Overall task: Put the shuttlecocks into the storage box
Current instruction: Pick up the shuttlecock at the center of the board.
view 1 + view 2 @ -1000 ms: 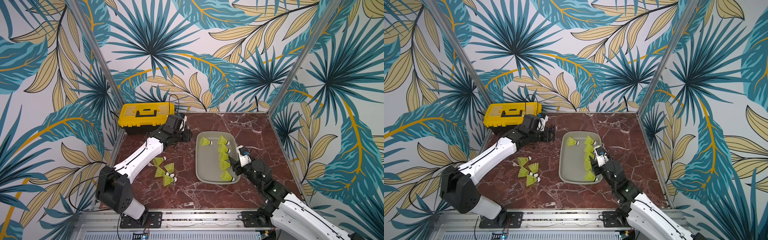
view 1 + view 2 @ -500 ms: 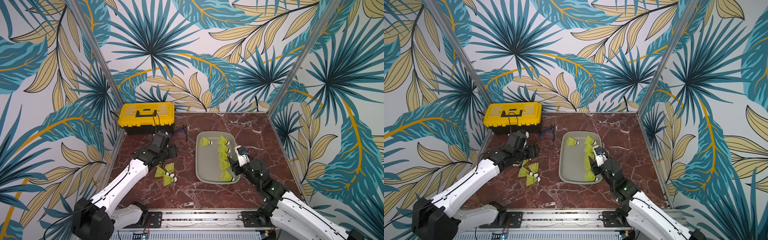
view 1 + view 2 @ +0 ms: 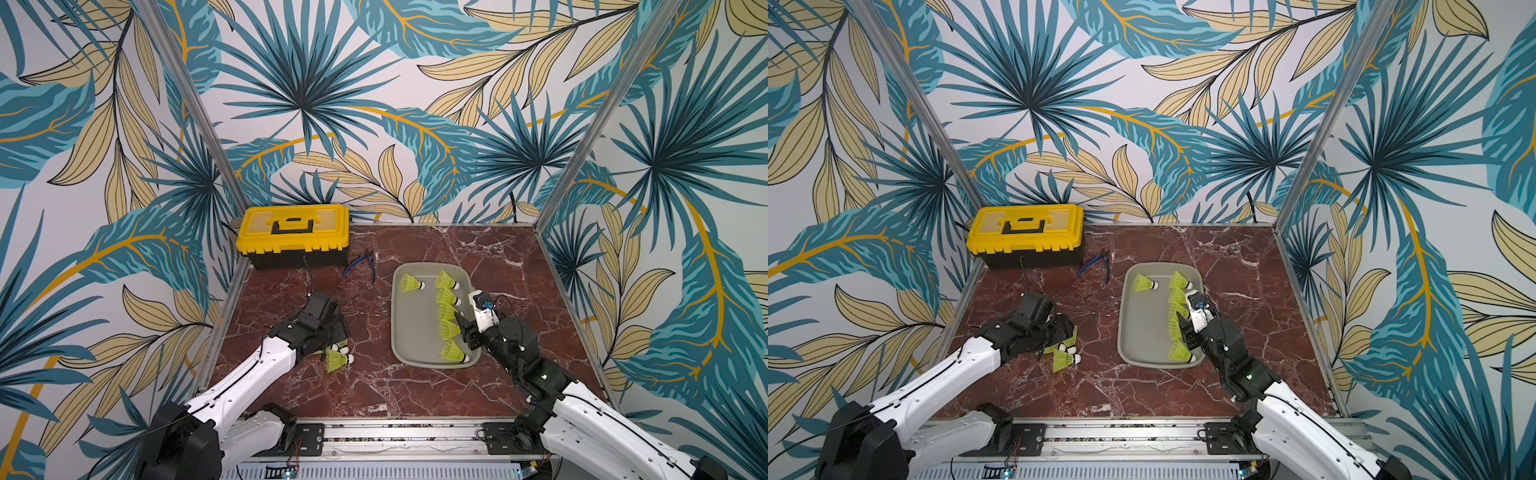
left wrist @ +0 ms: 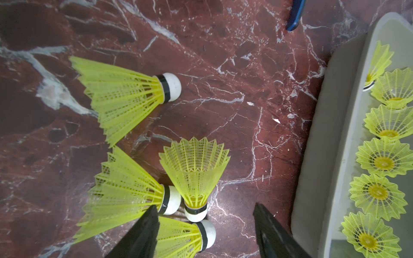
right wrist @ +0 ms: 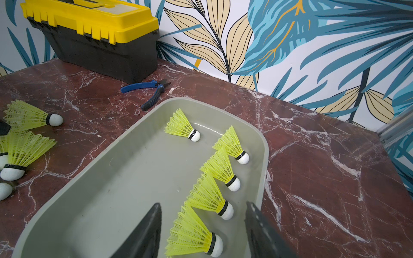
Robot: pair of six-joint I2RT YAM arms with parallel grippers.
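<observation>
Shuttlecocks (image 4: 125,93): six lie in the storage box (image 5: 111,178), five of them in a row along one long wall. Four remain on the marble table (image 4: 245,67) near the box, three bunched together. Left gripper (image 4: 204,207) hangs over that bunch, fingers apart, holding nothing. Right gripper (image 5: 203,204) hovers over the row, fingers apart, empty. Step in hand, I judge: the next pickup. It calls for closing on one shuttlecock without catching its neighbours.
</observation>
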